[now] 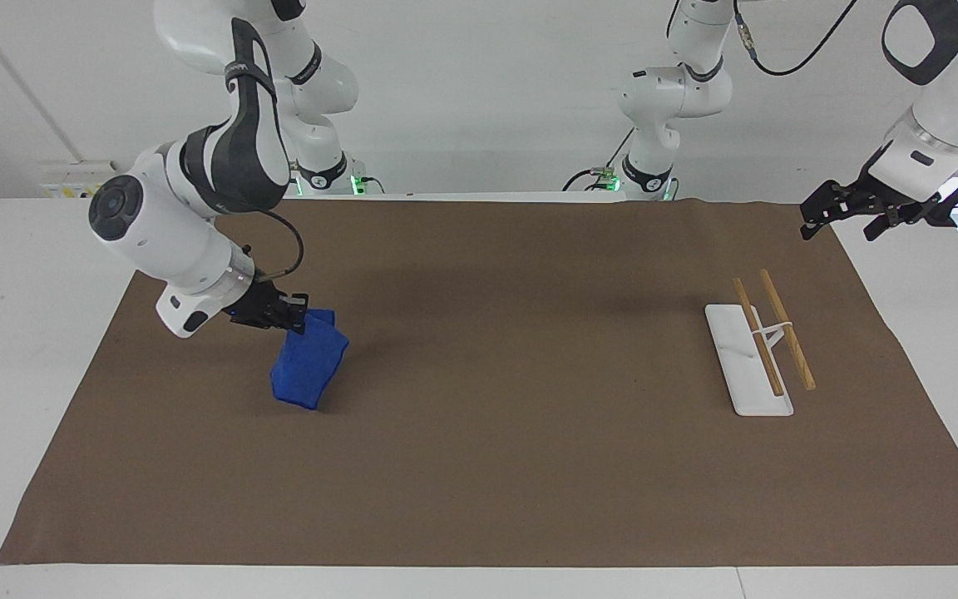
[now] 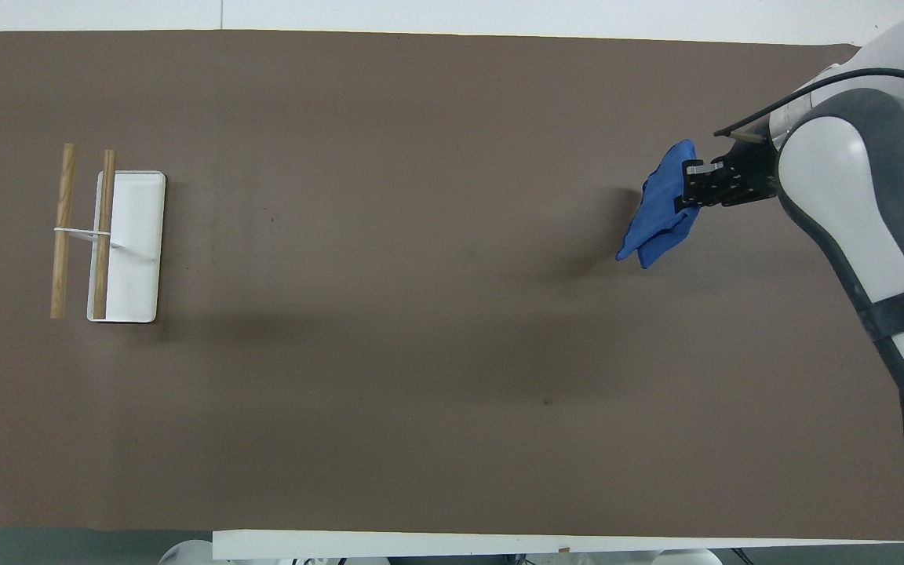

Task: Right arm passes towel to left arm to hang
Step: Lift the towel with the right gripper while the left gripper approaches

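The right gripper [image 1: 286, 320] pinches the towel [image 1: 308, 368] by its upper edge and holds it up over the brown mat [image 1: 479, 466] toward the right arm's end of the table, the cloth hanging in a bunched fold whose lowest corner looks close to the mat or just brushing it. The grip appears to sit on a thin margin of fabric, so a quick swing toward the middle could let the cloth slip out, and a low carry could drag its bottom corner and tug it loose. Bunched like this, it also offers the left gripper [image 1: 849, 212] no clean edge to take, which could spoil the handover or leave it crooked on the rack [image 1: 758, 349]. That rack stands toward the left arm's end, well apart from the towel. The left gripper waits above the mat's edge near the rack; its fingers stand wide open. The towel's loop string is not visible, and the overhead view cuts off most of the left gripper.
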